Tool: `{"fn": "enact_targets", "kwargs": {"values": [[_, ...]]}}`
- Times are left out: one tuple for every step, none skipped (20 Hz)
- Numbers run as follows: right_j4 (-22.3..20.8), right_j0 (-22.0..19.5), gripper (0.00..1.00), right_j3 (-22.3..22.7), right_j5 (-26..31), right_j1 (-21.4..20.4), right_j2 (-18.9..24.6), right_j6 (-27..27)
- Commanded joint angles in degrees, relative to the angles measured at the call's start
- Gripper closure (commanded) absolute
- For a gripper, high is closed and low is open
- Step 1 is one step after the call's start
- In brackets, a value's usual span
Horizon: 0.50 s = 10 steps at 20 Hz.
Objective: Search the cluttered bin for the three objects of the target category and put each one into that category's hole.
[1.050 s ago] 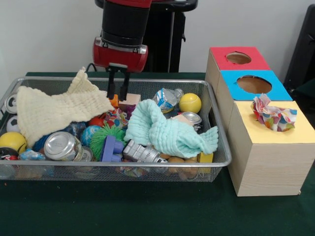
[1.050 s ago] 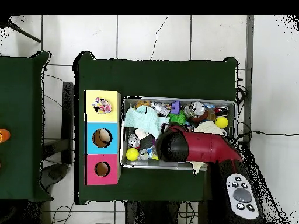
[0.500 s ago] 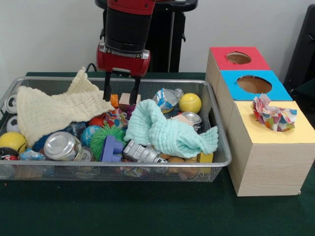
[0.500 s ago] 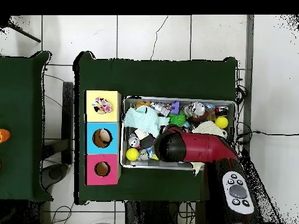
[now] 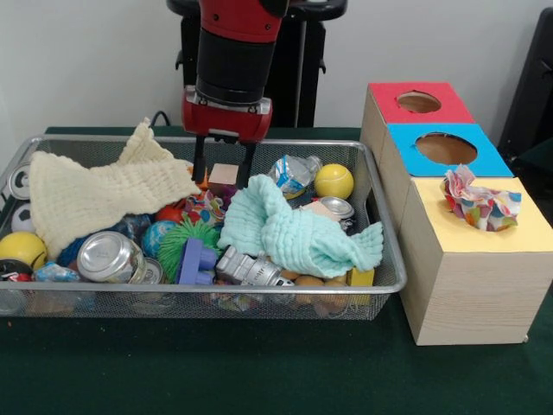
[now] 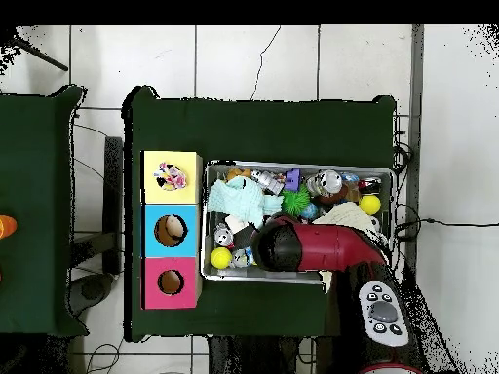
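Wire-mesh bin [image 5: 380,259], cluttered: cream cloth [image 5: 86,194], mint cloth [image 5: 289,229], cans, balls, bottle. Gripper [image 5: 223,169] hangs inside, fingers [image 5: 199,164] spread either side of a tan wooden block [image 5: 224,174], not clamped. Beside bin: box with red [image 5: 419,102], blue [image 5: 446,148], yellow [image 5: 484,226] tops.

table [image 5: 259,372]: dark green cloth — bare in front
floor [image 6: 253,58]: pale tiles, a thin dark cable across them
second table [image 6: 34,214]: green — orange thing [image 6: 5,226] at edge
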Motion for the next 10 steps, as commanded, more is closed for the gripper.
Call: {"fn": "enact_targets", "kwargs": {"values": [[-2.68,0.48,0.0,1.47,-3.03,4.04,-1.83,7.06],[-2.68,0.44,0.0,1.37,-2.85,3.95,-1.92,6.75],[-2.67,0.29,0.0,1.27,-2.43,3.7,-1.95,6.27],[-2.66,0.13,0.0,1.16,-2.02,3.44,-1.98,5.79],[-2.58,-0.1,0.0,0.89,-1.36,3.1,-1.83,5.13],[-2.5,-0.38,0.0,0.65,-0.84,2.95,-1.69,4.54],[-2.49,-0.54,0.0,0.18,-0.53,3.01,-1.57,4.04],[-2.47,-0.73,0.0,-0.24,-0.28,3.09,-1.45,3.63],[-2.47,-0.94,0.0,-0.48,-0.18,3.1,-1.4,3.33],[-2.49,-1.13,0.0,-0.66,-0.18,3.16,-1.33,3.1]]}}
